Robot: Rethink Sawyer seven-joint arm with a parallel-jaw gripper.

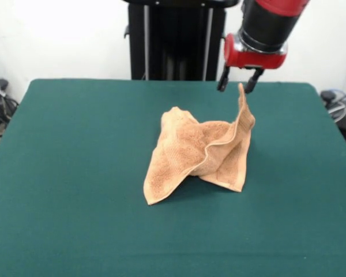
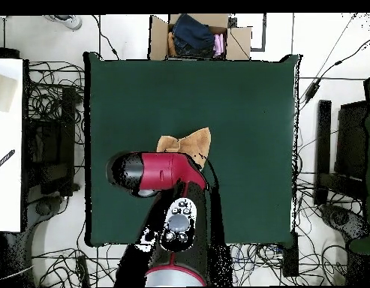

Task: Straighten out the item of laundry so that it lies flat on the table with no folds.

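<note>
On green felt table (image 1: 57,173), rumpled terry towel (image 1: 187,153)

One towel (image 1: 197,153), one table (image 1: 75,173)

The desk (image 1: 75,173) lies bare on every side of the crumpled towel (image 1: 199,153), giving free passage all round it. The towel's raised corner stands upright just under the tool (image 1: 240,86), the only obstacle on the surface
</note>
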